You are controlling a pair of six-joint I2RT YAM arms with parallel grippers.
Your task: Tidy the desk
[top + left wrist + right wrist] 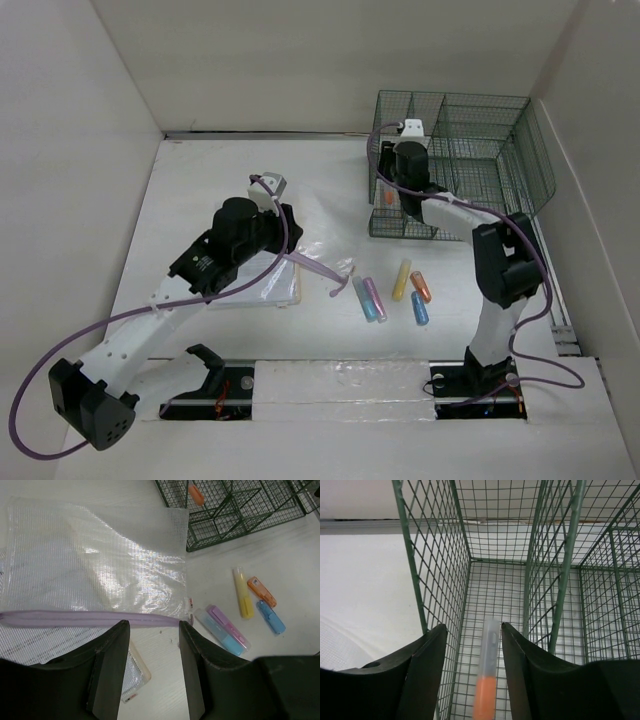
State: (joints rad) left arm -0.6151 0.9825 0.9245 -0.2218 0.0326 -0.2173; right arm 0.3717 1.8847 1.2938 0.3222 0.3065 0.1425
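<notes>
The white desk holds a clear mesh pouch with a purple zipper; the pouch also shows in the top view. My left gripper is open and empty high above the zipper edge, and shows in the top view. My right gripper is open inside the front left compartment of the green wire rack. An orange highlighter with a clear cap stands between its fingers, nearer the right one, with a gap on its left. The right gripper shows in the top view.
Several highlighters lie on the desk in front of the rack: a pink and blue pair, a yellow one, an orange one and a blue one. White walls enclose the desk.
</notes>
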